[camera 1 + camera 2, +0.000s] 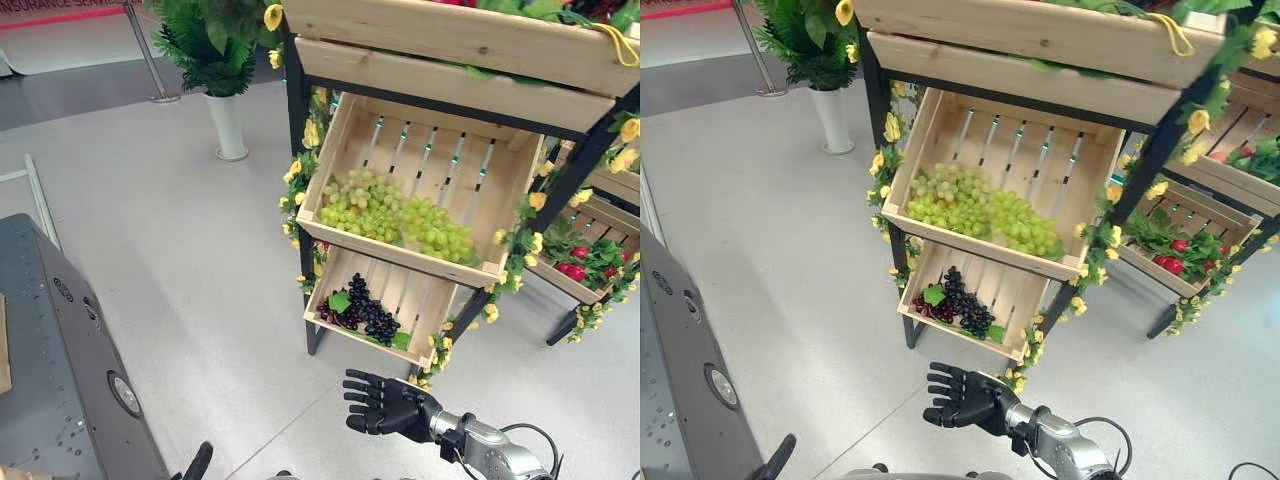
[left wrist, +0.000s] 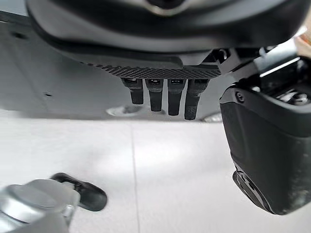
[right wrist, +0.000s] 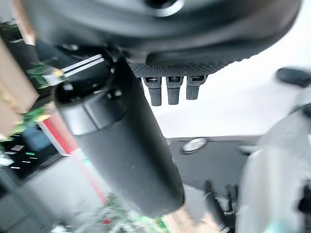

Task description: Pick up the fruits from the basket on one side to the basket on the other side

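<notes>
Left eye view: black-framed display shelf [image 1: 296, 110] with slatted pale wooden crates, trimmed with yellow artificial flowers [image 1: 303, 135]. Middle wooden crate [image 1: 350, 125] holds bunches of green grapes [image 1: 395, 215], piled along its front edge from the left corner to past centre. Lower wooden crate [image 1: 425, 312] below it holds a bunch of dark purple grapes [image 1: 365, 308] with green leaves, at its front left corner. Further crate [image 1: 560, 282] at right, on a second stand, holds red fruits [image 1: 575, 262] among leaves.

Right hand [image 1: 385, 405] hangs over the grey floor [image 1: 180, 230] just in front of the lower crate, not touching it; fingers spread and relaxed, holding nothing. Right wrist view agrees: fingers [image 3: 167, 90] straight, thumb out, nothing between them.

Left hand [image 2: 160, 73] in left wrist view: fingers [image 2: 155, 97] hang straight over the floor, empty. Its fingertip shows at the bottom edge of the left eye view, beside a grey metal cabinet [image 1: 60, 370].

White vase with green fern plant [image 1: 225, 120] stands on the floor left of the shelf.
</notes>
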`<state>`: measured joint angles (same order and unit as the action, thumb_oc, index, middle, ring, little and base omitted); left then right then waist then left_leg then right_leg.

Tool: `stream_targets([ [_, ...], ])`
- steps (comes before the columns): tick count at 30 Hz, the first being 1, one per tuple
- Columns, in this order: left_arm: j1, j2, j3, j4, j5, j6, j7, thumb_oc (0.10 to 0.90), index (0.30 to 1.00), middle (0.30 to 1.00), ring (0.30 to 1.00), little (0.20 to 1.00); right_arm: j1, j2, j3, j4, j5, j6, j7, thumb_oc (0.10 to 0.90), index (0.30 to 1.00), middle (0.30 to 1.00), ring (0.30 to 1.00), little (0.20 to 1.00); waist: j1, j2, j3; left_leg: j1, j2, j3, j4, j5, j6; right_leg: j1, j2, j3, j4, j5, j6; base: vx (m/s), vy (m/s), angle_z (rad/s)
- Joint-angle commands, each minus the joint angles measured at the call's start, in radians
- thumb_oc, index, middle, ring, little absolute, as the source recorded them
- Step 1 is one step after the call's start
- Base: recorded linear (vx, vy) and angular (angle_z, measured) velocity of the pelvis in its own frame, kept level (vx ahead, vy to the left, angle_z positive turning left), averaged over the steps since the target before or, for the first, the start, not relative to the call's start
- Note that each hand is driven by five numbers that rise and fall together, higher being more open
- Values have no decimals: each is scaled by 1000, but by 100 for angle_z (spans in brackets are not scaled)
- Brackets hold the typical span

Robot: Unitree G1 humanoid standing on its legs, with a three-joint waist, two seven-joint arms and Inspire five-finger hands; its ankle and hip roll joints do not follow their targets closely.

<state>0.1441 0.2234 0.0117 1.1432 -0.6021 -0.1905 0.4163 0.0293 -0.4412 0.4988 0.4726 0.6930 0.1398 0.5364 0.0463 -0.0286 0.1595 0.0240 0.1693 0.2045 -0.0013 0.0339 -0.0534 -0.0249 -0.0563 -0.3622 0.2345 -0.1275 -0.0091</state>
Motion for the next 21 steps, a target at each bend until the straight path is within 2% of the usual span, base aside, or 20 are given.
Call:
stream_targets([
  [1, -67, 22, -1, -39, 30, -75, -5, 800, 900, 900, 900, 900, -80, 47, -109, -19, -35, -26, 65, 800, 900, 900, 900, 900, -2, -58, 17, -9, -12, 201, 214, -28, -38, 201, 15, -72, -241, -3, -17, -135, -218, 130],
  [2, -79, 22, -9, -51, 39, -61, -4, 800, 900, 900, 900, 900, -77, 48, -143, 49, -18, -23, 48, 800, 900, 900, 900, 900, -3, -71, 0, 6, -35, 249, 326, -122, -9, 203, 8, -121, -256, 3, -13, -101, -166, 112],
  [3, -79, 22, -10, -52, 40, -59, -3, 800, 900, 900, 900, 900, -78, 49, -148, 58, -16, -20, 47, 800, 900, 900, 900, 900, -4, -71, -2, 7, -37, 250, 340, -135, -5, 204, 10, -127, -258, 3, -12, -82, -136, 126],
  [4, -80, 20, -8, -57, 56, -54, 0, 800, 900, 900, 900, 900, -80, 57, -176, 91, 1, -6, 41, 800, 900, 900, 900, 900, -4, -71, -11, 30, -56, 257, 381, -175, 3, 201, 15, -146, -257, 0, -13, -68, -84, 112],
  [6, -79, 15, -7, -42, 83, -61, -3, 800, 900, 900, 900, 900, -71, 80, -215, 154, 20, -14, 14, 800, 900, 900, 900, 900, -9, -56, -31, 85, -90, 244, 390, -164, -21, 193, 40, -169, -250, -10, -20, -93, -69, 98],
  [7, -77, 10, -19, -10, 103, -89, -21, 800, 900, 900, 900, 900, -45, 114, -236, 203, 50, -34, -29, 800, 900, 900, 900, 900, -26, -31, -53, 158, -131, 219, 331, -121, -53, 178, 70, -183, -242, -15, -28, -140, -10, 77],
  [9, -76, 7, -32, 6, 120, -113, -38, 800, 900, 900, 900, 900, -21, 143, -248, 224, 66, -40, -63, 800, 900, 900, 900, 900, -42, -14, -64, 198, -159, 202, 281, -108, -62, 157, 88, -185, -234, -12, -27, -234, 37, 80],
  [11, -92, 10, -65, 12, 189, -136, -67, 800, 900, 900, 900, 900, 4, 172, -260, 273, 40, -79, -110, 800, 900, 900, 900, 900, -74, 7, -71, 264, -207, 177, 101, -168, -26, 71, 90, -192, -198, 18, 5, -379, 139, 70],
  [12, -100, 12, -74, 9, 211, -139, -68, 800, 900, 900, 900, 900, 5, 175, -263, 287, 38, -79, -122, 800, 900, 900, 900, 900, -80, 11, -70, 274, -216, 171, 63, -189, -15, 50, 88, -193, -191, 30, 14, -416, 156, 61],
  [13, -124, 17, -106, -3, 240, -137, -60, 800, 900, 900, 900, 900, 1, 178, -269, 325, 55, -84, -134, 800, 900, 900, 900, 900, -87, 16, -61, 275, -237, 143, 6, -231, 11, 2, 81, -191, -173, 54, 33, -512, 155, 55],
  [14, -155, 23, -150, -20, 282, -134, -66, 800, 900, 900, 900, 900, -10, 186, -278, 374, 76, -79, -159, 800, 900, 900, 900, 900, -93, 19, -47, 262, -246, 121, -32, -241, 37, -45, 69, -190, -153, 91, 57, -476, 140, 43],
  [15, -160, 23, -159, -25, 291, -135, -72, 800, 900, 900, 900, 900, -14, 187, -281, 384, 76, -77, -166, 800, 900, 900, 900, 900, -94, 20, -43, 260, -247, 117, -39, -239, 41, -54, 67, -190, -151, 102, 63, -512, 146, 30],
  [16, -194, 27, -206, -49, 293, -119, -95, 800, 900, 900, 900, 900, -25, 194, -286, 434, 81, -94, -179, 800, 900, 900, 900, 900, -97, 19, -23, 246, -248, 108, -79, -230, 60, -85, 49, -187, -150, 159, 95, -357, 107, 29],
  [17, -202, 28, -218, -55, 290, -115, -113, 800, 900, 900, 900, 900, -28, 197, -287, 444, 87, -98, -191, 800, 900, 900, 900, 900, -97, 17, -18, 242, -247, 107, -86, -227, 65, -90, 45, -187, -153, 175, 105, -445, 107, 42],
  [19, -229, 22, -265, -75, 306, -94, -171, 800, 900, 900, 900, 900, -33, 211, -294, 477, 111, -118, -212, 800, 900, 900, 900, 900, -101, 8, 1, 216, -242, 79, -86, -222, 77, -111, 47, -137, -163, 207, 125, -358, 39, 22],
  [20, -234, 21, -286, -76, 319, -87, -182, 800, 900, 900, 900, 900, -31, 215, -297, 486, 125, -128, -220, 800, 900, 900, 900, 900, -110, 7, 6, 208, -240, 53, -86, -218, 85, -129, 58, -73, -140, 202, 125, -362, 11, 17],
  [21, -239, 22, -320, -61, 339, -79, -195, 800, 900, 900, 900, 900, -20, 220, -306, 506, 134, -150, -220, 800, 900, 900, 900, 900, -129, 5, 14, 191, -240, 21, -86, -209, 100, -153, 72, 27, -84, 192, 123, -363, 10, 41],
])
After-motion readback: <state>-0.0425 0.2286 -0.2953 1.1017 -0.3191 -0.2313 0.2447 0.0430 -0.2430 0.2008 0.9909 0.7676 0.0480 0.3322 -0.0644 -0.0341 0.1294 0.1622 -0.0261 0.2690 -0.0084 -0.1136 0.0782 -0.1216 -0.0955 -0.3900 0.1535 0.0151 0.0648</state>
